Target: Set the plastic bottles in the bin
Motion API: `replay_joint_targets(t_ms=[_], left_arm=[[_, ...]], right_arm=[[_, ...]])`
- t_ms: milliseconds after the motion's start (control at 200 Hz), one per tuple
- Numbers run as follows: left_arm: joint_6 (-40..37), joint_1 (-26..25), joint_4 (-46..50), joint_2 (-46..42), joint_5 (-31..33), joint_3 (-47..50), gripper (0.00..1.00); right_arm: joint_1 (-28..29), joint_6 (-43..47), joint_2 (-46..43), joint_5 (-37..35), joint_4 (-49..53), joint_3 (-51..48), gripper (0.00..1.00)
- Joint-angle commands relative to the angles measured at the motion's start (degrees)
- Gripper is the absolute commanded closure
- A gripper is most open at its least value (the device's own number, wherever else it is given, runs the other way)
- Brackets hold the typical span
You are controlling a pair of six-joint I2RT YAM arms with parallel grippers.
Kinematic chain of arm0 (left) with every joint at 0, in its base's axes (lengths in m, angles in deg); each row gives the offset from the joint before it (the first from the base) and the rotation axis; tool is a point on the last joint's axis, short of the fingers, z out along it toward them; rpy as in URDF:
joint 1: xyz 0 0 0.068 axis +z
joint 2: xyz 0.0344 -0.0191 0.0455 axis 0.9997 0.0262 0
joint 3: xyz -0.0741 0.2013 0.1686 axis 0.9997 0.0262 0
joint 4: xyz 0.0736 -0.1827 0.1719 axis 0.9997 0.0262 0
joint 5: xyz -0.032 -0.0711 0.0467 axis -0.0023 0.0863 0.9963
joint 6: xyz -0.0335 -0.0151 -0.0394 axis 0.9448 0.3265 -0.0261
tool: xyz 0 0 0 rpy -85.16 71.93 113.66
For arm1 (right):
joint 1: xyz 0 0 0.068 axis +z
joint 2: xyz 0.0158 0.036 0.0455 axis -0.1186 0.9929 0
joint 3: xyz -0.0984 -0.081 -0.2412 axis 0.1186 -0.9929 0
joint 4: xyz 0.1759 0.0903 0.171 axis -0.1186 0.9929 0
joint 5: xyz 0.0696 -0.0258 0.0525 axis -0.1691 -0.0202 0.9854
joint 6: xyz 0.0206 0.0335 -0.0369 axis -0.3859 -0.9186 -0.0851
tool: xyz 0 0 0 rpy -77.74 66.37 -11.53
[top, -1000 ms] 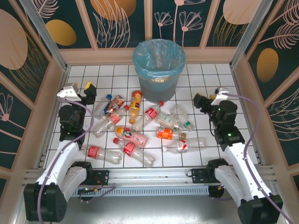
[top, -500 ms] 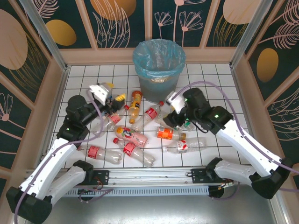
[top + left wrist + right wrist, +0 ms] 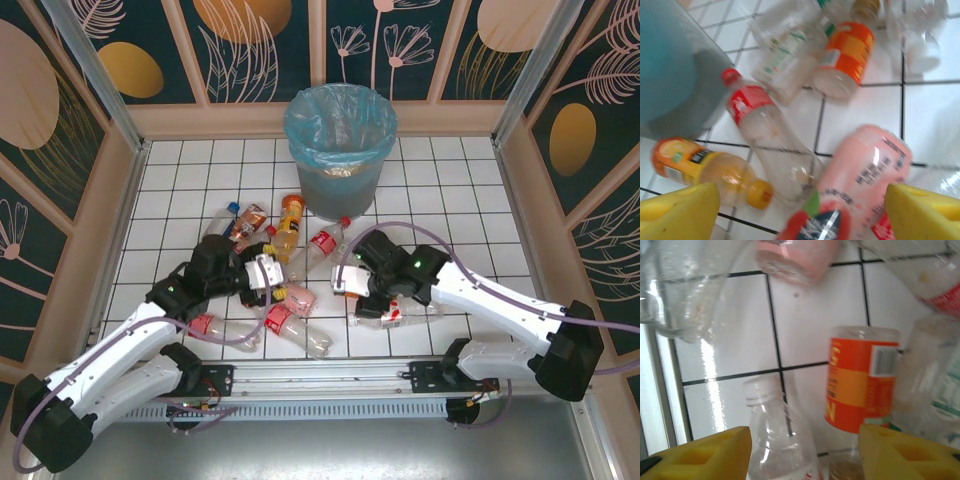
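Observation:
Several plastic bottles (image 3: 300, 262) lie scattered on the white tiled floor in front of the grey bin (image 3: 340, 150) with its light-blue bag. My left gripper (image 3: 268, 281) is open, low over the pile. In the left wrist view the left gripper (image 3: 800, 215) has its yellow fingertips on either side of a pink-labelled bottle (image 3: 865, 172), apart from it. My right gripper (image 3: 361, 290) is open too. In the right wrist view the right gripper (image 3: 805, 455) straddles a clear white-capped bottle (image 3: 780, 437) and an orange-labelled bottle (image 3: 860, 385).
A red-labelled bottle (image 3: 760, 125) and an orange juice bottle (image 3: 705, 172) lie left of the pink one, with the bin (image 3: 675, 75) behind. Low walls ring the floor. Bare tiles (image 3: 450, 190) lie at the right and back left.
Both arms have swung from the sides in toward the middle and dropped low over the bottle pile. The bottles have hardly shifted.

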Motion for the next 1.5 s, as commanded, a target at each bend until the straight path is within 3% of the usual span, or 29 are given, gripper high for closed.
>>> replay_joint_targets(t_ms=[0, 115, 425, 535, 1491], left_arm=[[-7.2, -0.2, -2.3, -2.2, -2.5, 2.8, 0.10], [-7.6, -0.3, -1.5, -0.9, -2.8, 2.5, 0.07], [-6.8, -0.2, -2.6, -1.1, -2.8, 2.3, 0.06], [-6.8, -0.2, -2.8, -1.3, -2.0, 2.3, 0.01], [-4.9, -0.2, -3.0, -3.0, -2.5, 3.1, 0.01]], right_arm=[[3.7, 2.5, -1.0, 2.2, -5.0, -1.9, 0.39], [6.2, 3.6, -0.2, 1.2, -6.1, -3.3, 0.39], [6.2, 5.6, 2.5, 1.0, -6.6, -5.2, 0.38], [6.3, 5.8, 4.2, 0.0, -6.5, -5.6, 0.36], [5.1, 3.6, 12.0, -2.6, -11.8, -8.9, 0.37]])
